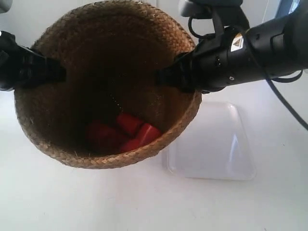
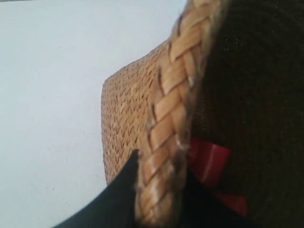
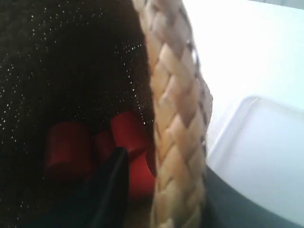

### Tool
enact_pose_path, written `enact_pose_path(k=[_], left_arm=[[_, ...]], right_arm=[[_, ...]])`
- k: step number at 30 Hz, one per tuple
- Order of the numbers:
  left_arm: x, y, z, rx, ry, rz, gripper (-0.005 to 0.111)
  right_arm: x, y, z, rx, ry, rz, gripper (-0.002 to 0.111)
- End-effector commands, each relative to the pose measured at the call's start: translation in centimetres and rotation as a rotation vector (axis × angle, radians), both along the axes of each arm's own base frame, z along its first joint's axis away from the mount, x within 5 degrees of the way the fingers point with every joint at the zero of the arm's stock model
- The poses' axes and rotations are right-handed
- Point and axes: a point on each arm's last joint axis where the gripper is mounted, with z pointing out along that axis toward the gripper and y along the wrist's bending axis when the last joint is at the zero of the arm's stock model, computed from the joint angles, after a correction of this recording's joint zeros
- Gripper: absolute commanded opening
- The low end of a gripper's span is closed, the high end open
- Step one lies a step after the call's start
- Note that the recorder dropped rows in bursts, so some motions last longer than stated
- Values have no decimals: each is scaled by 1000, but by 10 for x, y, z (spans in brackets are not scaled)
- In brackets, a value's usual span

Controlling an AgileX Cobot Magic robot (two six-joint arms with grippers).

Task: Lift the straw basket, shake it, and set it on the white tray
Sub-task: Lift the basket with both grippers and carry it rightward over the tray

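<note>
The straw basket (image 1: 108, 82) hangs lifted close to the exterior camera, tilted, its dark inside facing the view. The arm at the exterior view's left holds the rim with my left gripper (image 1: 55, 72), one finger outside and one inside the braided rim (image 2: 166, 142). My right gripper (image 1: 168, 77) is shut on the opposite rim (image 3: 178, 142), one finger inside, one outside. Red blocks (image 1: 127, 132) lie in the basket's bottom, also seen as red blocks (image 3: 128, 147) and a red block (image 2: 209, 161). The white tray (image 1: 211, 142) lies on the table beside and below the basket.
A white tabletop (image 1: 72, 197) spreads under everything. A black cable (image 1: 284, 101) trails from the arm at the exterior view's right, off to the right of the tray. The tray's corner (image 3: 256, 147) shows just beyond the basket wall.
</note>
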Motion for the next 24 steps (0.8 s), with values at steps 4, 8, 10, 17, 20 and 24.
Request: enact_pose_path(k=[4, 8, 10, 17, 20, 24], left_arm=[[-3, 0, 9, -22, -37, 1, 0], [-3, 0, 9, -19, -35, -1, 0], [-3, 0, 9, -16, -35, -4, 0], [-23, -1, 57, 20, -131, -108, 0], [-37, 1, 78, 43, -277, -118, 0], [-9, 9, 17, 15, 7, -10, 0]], right_arm=[[1, 0, -6, -49, 32, 20, 0], [5, 2, -13, -60, 56, 21, 0], [7, 3, -18, -67, 72, 21, 0], [-6, -3, 36, -70, 13, 47, 0], [-24, -5, 60, 24, -204, 51, 0], [5, -2, -15, -74, 84, -1, 0]])
